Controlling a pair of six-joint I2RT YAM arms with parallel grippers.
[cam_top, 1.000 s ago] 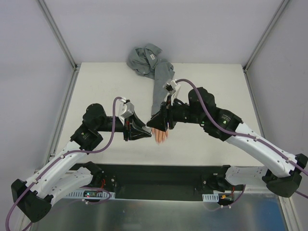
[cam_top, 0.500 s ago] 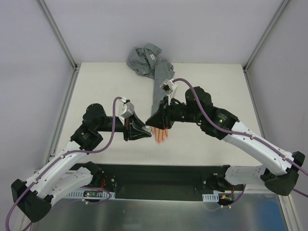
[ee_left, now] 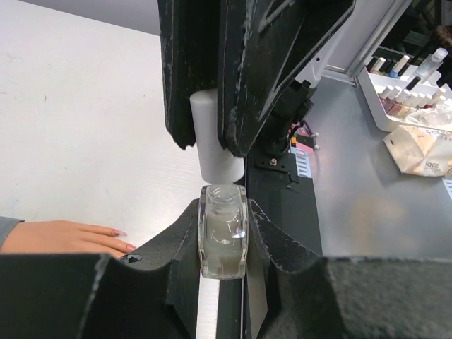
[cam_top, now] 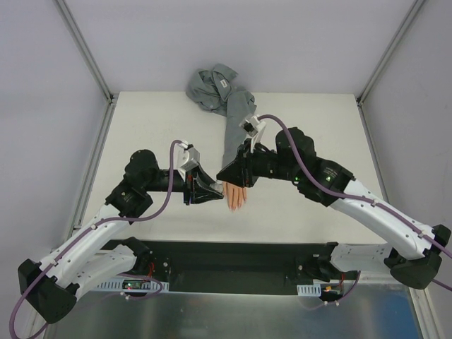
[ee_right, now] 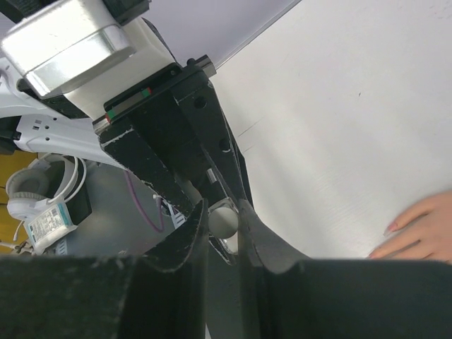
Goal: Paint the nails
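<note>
A peach mannequin hand (cam_top: 235,196) in a grey sleeve (cam_top: 236,120) lies flat on the white table, fingers toward the near edge. Its nails (ee_left: 119,232) are tiny and pinkish; in the right wrist view a nail (ee_right: 390,227) shows at the right edge. My left gripper (cam_top: 210,189) is shut on a small clear bottle (ee_left: 223,244), held just left of the fingertips. My right gripper (cam_top: 227,175) comes in from the opposite side, its jaws shut on the bottle's white cap (ee_right: 223,219). That cap (ee_left: 212,145) still sits on the bottle's neck.
The grey shirt (cam_top: 212,85) lies crumpled at the table's back edge. Off the table's near edge is a metal surface (ee_left: 353,212) carrying a tray of polish bottles (ee_left: 402,78) and a white packet (ee_left: 420,152).
The right gripper's jaws have closed onto the white cap. The left arm has edged slightly right, still holding the bottle.
</note>
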